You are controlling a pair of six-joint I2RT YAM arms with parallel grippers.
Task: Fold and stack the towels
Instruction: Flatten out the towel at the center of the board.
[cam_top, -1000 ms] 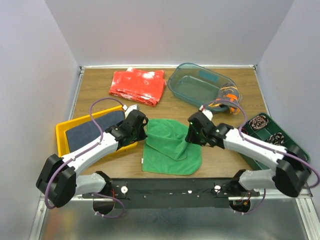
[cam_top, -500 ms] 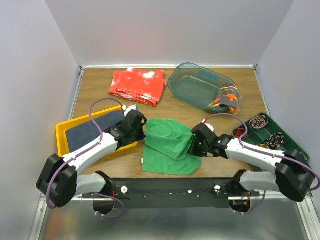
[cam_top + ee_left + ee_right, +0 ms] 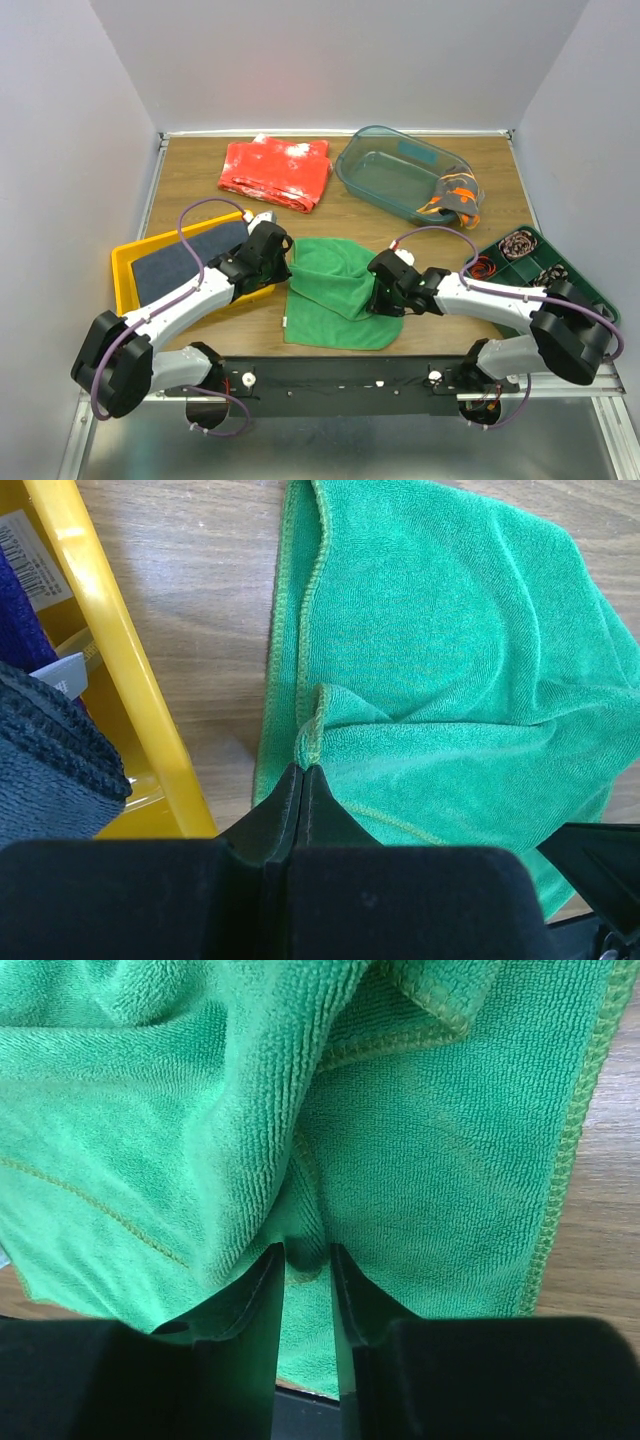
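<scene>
A bright green towel [image 3: 335, 300] lies partly folded on the table between the arms. My left gripper [image 3: 284, 262] is shut on the hem at its left edge; in the left wrist view [image 3: 303, 770] the jaws meet on the green hem [image 3: 315, 720]. My right gripper [image 3: 381, 298] is over the towel's right side, and in the right wrist view [image 3: 307, 1255] its jaws stand narrowly apart with a ridge of green cloth [image 3: 200, 1090] pinched between the tips. A dark navy towel [image 3: 185, 262] lies in the yellow tray [image 3: 122, 262]. A dark grey towel with orange markings [image 3: 452, 197] hangs on the clear bin.
A red white-speckled cloth [image 3: 277, 172] lies at the back left. A clear plastic bin [image 3: 395, 175] stands at the back right. A green tray [image 3: 560, 290] with cables sits at the right edge. The yellow tray's rim [image 3: 110, 650] is close to my left gripper.
My right gripper has moved toward the near edge and slightly left over the green towel. The left arm has stayed in place.
</scene>
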